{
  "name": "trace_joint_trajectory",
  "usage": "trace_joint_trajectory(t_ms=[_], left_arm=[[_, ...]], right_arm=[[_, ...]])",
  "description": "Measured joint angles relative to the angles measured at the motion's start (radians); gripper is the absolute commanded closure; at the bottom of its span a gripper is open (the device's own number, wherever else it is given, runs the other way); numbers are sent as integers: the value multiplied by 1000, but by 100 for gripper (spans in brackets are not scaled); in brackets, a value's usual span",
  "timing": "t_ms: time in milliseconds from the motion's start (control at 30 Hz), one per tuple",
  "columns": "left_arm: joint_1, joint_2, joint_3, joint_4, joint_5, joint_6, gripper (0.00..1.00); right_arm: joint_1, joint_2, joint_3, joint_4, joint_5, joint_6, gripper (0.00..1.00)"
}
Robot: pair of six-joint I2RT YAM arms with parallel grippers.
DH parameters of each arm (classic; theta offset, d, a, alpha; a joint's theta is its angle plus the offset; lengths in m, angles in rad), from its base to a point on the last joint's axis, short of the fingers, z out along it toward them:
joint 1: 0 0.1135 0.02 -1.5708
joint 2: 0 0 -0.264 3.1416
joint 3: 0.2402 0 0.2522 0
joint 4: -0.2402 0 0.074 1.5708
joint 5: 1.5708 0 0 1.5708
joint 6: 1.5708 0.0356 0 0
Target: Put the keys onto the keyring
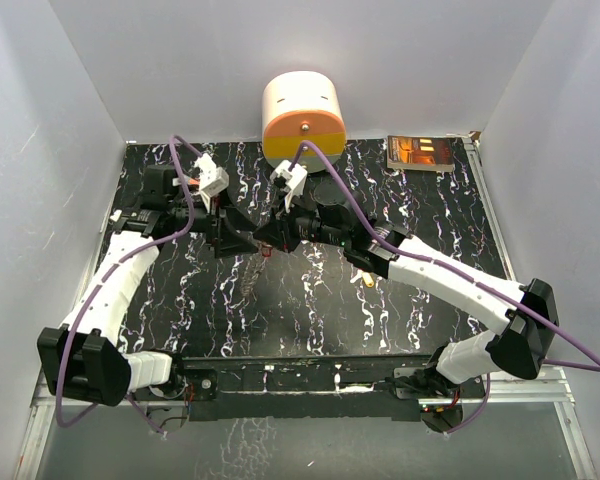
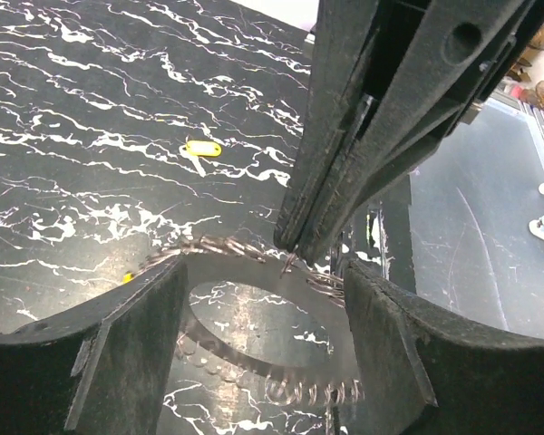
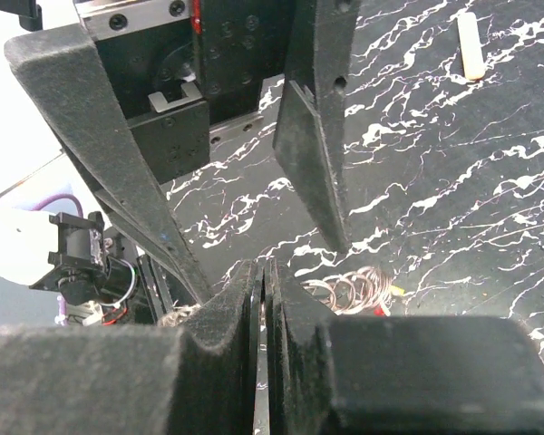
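The keyring (image 2: 236, 265), a grey ring with small wire loops on its rim, sits between my left gripper's (image 2: 263, 272) spread fingers and is held above the table. In the top view both grippers, left (image 1: 242, 240) and right (image 1: 272, 243), meet mid-table. My right gripper (image 2: 295, 249) is shut, its tip at the ring's far rim, and a thin metal tip pokes out that looks like a key. In the right wrist view its fingers (image 3: 265, 267) are pressed together on a thin sliver. A yellow key (image 2: 201, 147) tag lies on the table (image 1: 367, 281). Wire loops (image 3: 349, 290) with a red bit (image 3: 378, 311) show beside the fingers.
A cream-and-orange cylinder (image 1: 302, 118) stands at the back wall, with a dark box (image 1: 420, 152) at the back right. A pale stick (image 3: 471, 45) lies on the black marbled mat (image 1: 430, 215). White walls close in three sides. A metal rail (image 1: 310, 378) runs along the near edge.
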Motion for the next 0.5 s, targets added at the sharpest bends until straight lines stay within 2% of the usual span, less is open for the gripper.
trace_joint_trajectory(t_ms=[233, 500], left_arm=[[-45, 39, 1, 61, -21, -56, 34], [-79, 45, 4, 70, -37, -65, 40]], right_arm=[[2, 0, 8, -16, 1, 0, 92], [7, 0, 13, -32, 5, 0, 92]])
